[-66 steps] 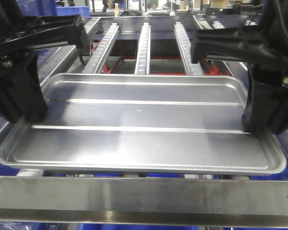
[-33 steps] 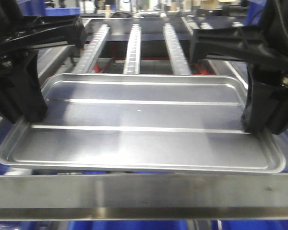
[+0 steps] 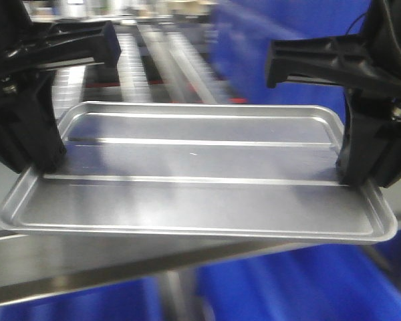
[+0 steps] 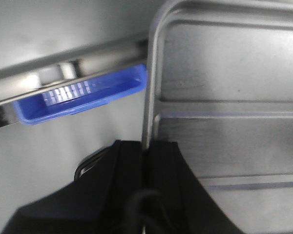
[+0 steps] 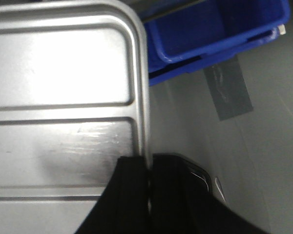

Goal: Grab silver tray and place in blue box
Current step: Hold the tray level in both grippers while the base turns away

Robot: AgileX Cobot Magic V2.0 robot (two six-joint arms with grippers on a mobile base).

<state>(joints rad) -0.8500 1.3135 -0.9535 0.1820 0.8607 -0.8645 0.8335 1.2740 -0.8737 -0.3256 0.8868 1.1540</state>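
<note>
The silver tray (image 3: 194, 174), shiny with two long ridges, hangs level in the air between my two grippers. My left gripper (image 3: 37, 164) is shut on its left rim; the left wrist view shows the black fingers (image 4: 163, 175) pinching the rim of the silver tray (image 4: 234, 78). My right gripper (image 3: 357, 177) is shut on its right rim, seen also in the right wrist view (image 5: 149, 163) on the tray (image 5: 63, 73). A blue box (image 5: 215, 29) lies on the floor beyond the tray's right end. Blurred blue fills the front view's upper right (image 3: 281, 27) and bottom (image 3: 301, 284).
A blurred metal rail (image 3: 87, 267) slants under the tray's front edge. Blurred roller tracks (image 3: 154, 60) lie behind the tray. A blue bin (image 4: 83, 95) sits under a metal bar left of the tray. A grey floor patch (image 5: 227, 90) lies near the blue box.
The tray stays fixed in both grippers while the whole background sweeps left and blurs. The roller rack has slid off to the left and blue has come in from the right.
</note>
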